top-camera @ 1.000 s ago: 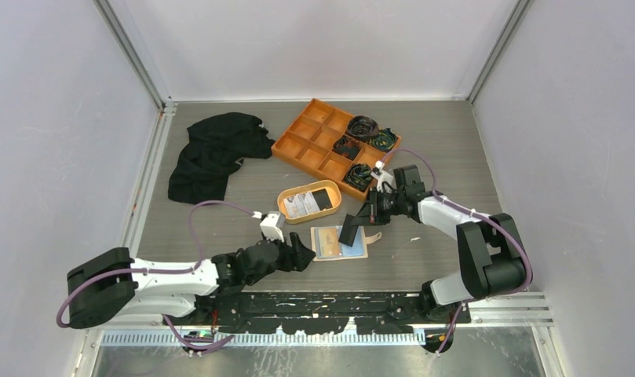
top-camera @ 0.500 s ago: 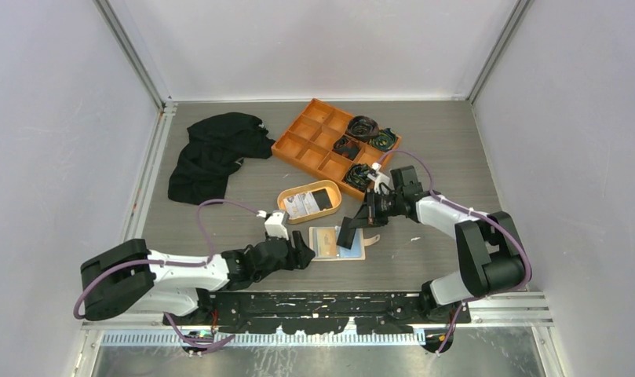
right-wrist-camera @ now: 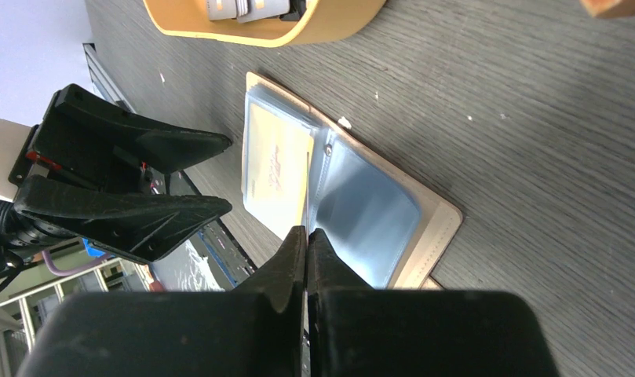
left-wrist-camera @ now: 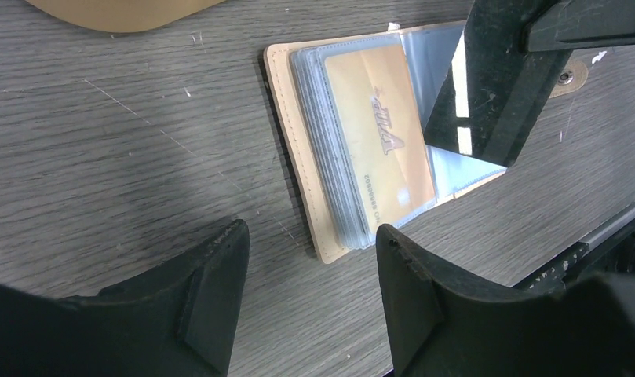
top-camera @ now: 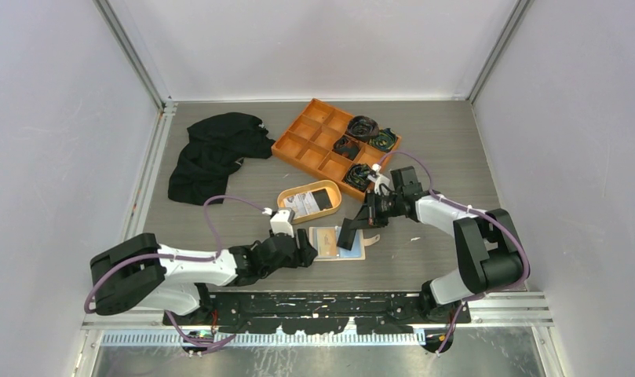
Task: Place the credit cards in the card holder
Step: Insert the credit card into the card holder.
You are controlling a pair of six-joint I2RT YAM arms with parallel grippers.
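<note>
1. Near the middle of the desk [top-camera: 439,157], just ahead of the arm bases, the card holder [top-camera: 328,243] lies open and flat with its clear sleeves facing up.
2. A gold card [left-wrist-camera: 381,133] sits inside the left stack of sleeves. The snap tab [left-wrist-camera: 573,75] sticks out at the holder's right edge.
3. The right pincer [right-wrist-camera: 306,236] is clamped together on a black credit card [left-wrist-camera: 487,86]. The card is held tilted on edge, its lower end over the holder's right page. Whether it touches the sleeve there cannot be told.
4. The left pincer [left-wrist-camera: 310,283] sits low just left of the holder. Its fingers are apart with nothing between them, and they do not touch the holder.
5. Just beyond the holder stands an oval orange dish [top-camera: 283,206]. It holds a white card [top-camera: 301,204] with dark print and a second black card [top-camera: 322,198] beside it.
6. Farther back and slightly right is an orange divided tray [top-camera: 306,129], with dark coiled items in its right-hand compartments.
7. A black cloth [top-camera: 212,153] lies crumpled at the far left, well apart from the holder.
</note>
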